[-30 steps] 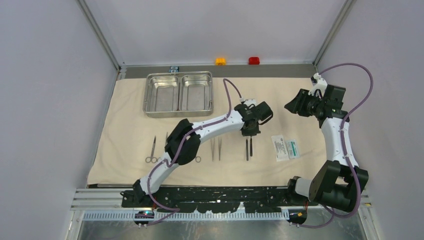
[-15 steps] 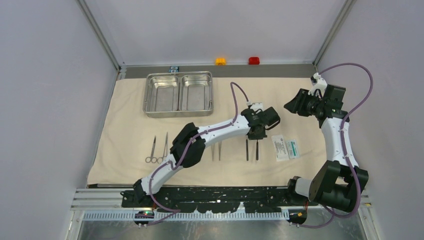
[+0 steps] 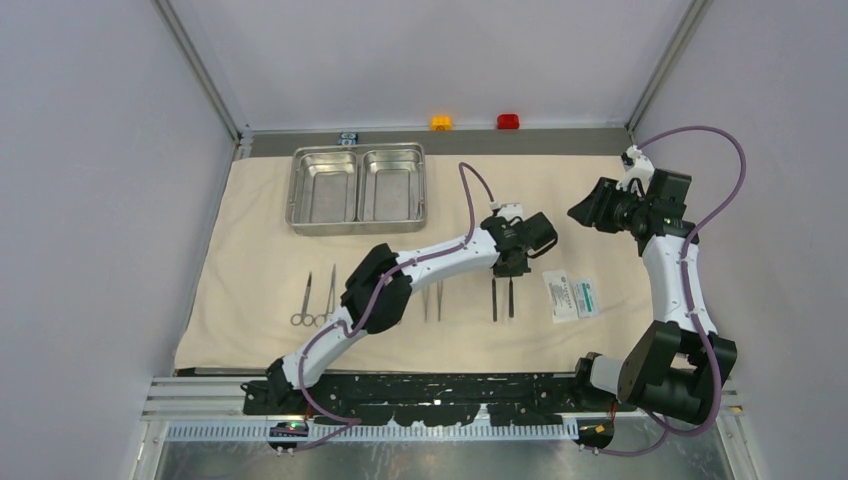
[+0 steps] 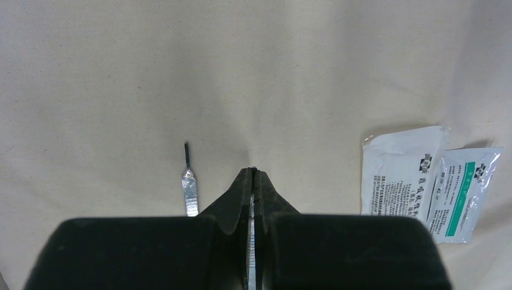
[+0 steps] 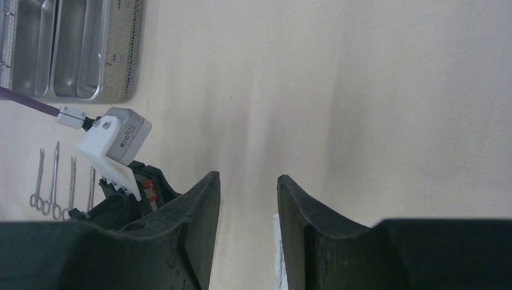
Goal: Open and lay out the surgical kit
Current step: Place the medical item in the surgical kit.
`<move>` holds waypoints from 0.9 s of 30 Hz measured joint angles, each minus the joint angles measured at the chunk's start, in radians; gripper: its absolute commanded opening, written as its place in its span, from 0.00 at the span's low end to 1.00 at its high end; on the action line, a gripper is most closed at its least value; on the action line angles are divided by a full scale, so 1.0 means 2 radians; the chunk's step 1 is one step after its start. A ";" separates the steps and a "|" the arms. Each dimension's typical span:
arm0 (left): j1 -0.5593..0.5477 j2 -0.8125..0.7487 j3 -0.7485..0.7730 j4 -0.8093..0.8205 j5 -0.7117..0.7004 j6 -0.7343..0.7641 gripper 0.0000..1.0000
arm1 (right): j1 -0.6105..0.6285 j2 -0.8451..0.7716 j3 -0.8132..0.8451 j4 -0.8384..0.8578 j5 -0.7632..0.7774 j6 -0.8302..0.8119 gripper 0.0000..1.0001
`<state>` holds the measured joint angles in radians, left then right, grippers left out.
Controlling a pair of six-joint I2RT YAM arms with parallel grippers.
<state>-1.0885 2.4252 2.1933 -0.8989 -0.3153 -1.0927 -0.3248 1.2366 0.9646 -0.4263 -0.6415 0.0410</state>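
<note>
Left wrist cam: left gripper [image 4: 253,172] is pinched tight above the cloth wrap [image 4: 121,72], thin straight tool [image 4: 190,192] just beside it; right gripper [image 5: 249,177] hangs half-open, empty.

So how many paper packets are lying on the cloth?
2. A white packet lies right of the left gripper; a white-and-green packet lies against its right side. None seems hidden.
</note>
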 measured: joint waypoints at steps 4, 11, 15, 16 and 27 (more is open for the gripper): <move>0.002 0.004 0.000 0.000 -0.001 0.000 0.00 | 0.000 0.000 0.000 0.000 0.000 0.000 0.45; 0.003 0.005 0.000 0.000 -0.010 0.000 0.00 | 0.000 0.000 0.000 0.000 0.000 0.000 0.45; 0.003 0.005 0.000 0.000 -0.015 0.000 0.00 | 0.000 0.000 0.000 0.000 0.000 0.000 0.45; 0.003 0.005 0.000 0.000 -0.017 0.001 0.00 | 0.000 0.000 0.000 0.000 0.000 0.000 0.45; 0.003 0.005 -0.006 0.000 -0.031 0.000 0.00 | 0.000 0.000 0.000 0.000 0.000 0.000 0.45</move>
<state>-1.0832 2.4351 2.1815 -0.8989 -0.3775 -1.0920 -0.3248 1.2369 0.9638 -0.4263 -0.6415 0.0410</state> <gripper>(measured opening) 0.010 0.451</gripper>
